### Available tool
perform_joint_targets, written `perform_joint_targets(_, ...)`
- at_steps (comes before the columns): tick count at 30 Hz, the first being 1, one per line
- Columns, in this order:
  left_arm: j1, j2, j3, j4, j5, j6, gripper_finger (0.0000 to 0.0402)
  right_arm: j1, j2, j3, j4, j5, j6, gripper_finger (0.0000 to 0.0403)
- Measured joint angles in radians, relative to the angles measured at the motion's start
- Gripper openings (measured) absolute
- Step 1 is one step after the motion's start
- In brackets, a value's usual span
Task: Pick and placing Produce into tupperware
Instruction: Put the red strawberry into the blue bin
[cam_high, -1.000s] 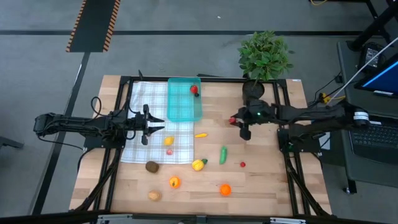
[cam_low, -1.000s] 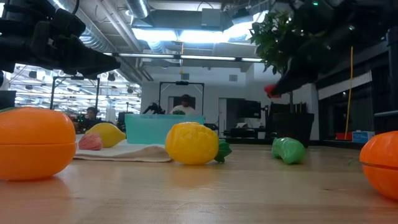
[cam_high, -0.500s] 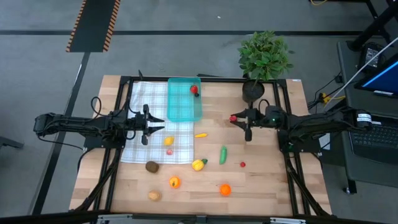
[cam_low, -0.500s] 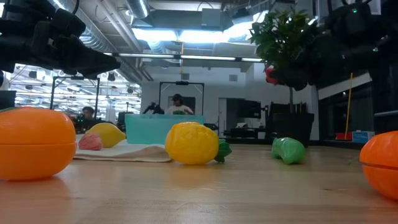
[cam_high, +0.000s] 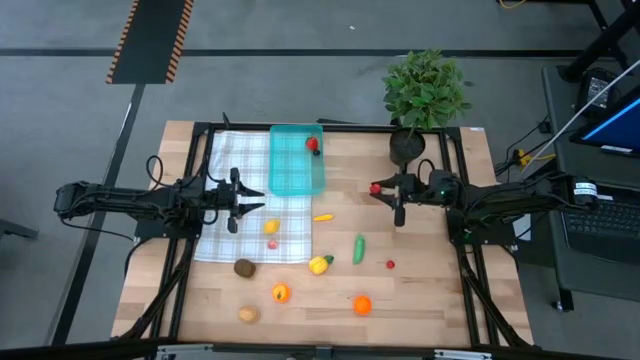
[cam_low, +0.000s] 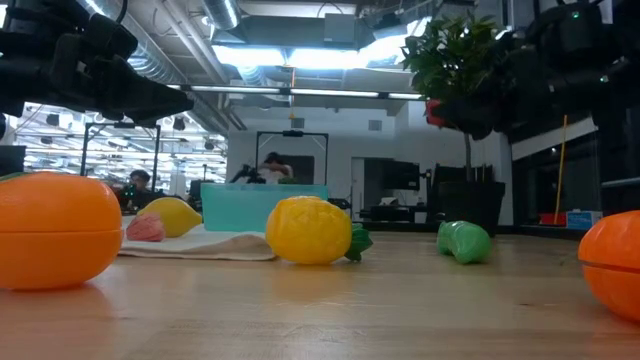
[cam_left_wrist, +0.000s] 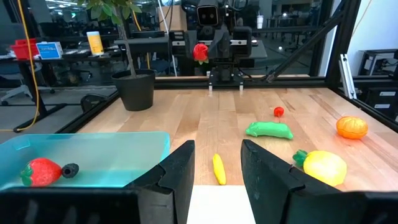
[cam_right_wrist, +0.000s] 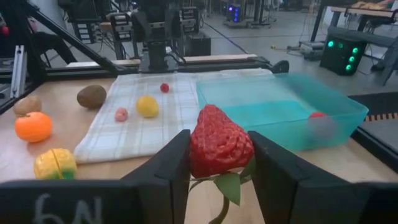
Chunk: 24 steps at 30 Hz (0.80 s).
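Strawberry (cam_right_wrist: 219, 144) between right fingers (cam_right_wrist: 169, 163)

teal tupperware (cam_high: 296, 160), red strawberry (cam_right_wrist: 219, 142) (green leaves), white checked cloth (cam_high: 228, 170)

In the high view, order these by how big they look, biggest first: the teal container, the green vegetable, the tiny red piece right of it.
1. Teal container, by far the largest.
2. Green vegetable.
3. Tiny red piece, the smallest.

Right hand (cam_high: 383, 191) raised, gripping; left hand (cam_high: 246, 200) fingers parted
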Motion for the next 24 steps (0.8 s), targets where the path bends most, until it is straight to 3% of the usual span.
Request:
perform_joint_targets(9, 0.000, 0.000, 0.000, 0.000, 0.000, 0.000, 0.0124, 0.000, 0.006, 0.000, 0.023, 0.005, 0.003, 0.0139)
perform_joint_targets(15, 0.000, 0.000, 0.000, 0.000, -0.079, 0.001, 0.0124, 0.000, 0.012, 0.000, 0.030, 0.153, 0.034, 0.0139)
perform_joint_targets(24, 0.000, 0.000, 0.000, 0.000, -0.097, 0.001, 0.0124, 0.000, 0.012, 0.000, 0.031, 0.158, 0.027, 0.0139)
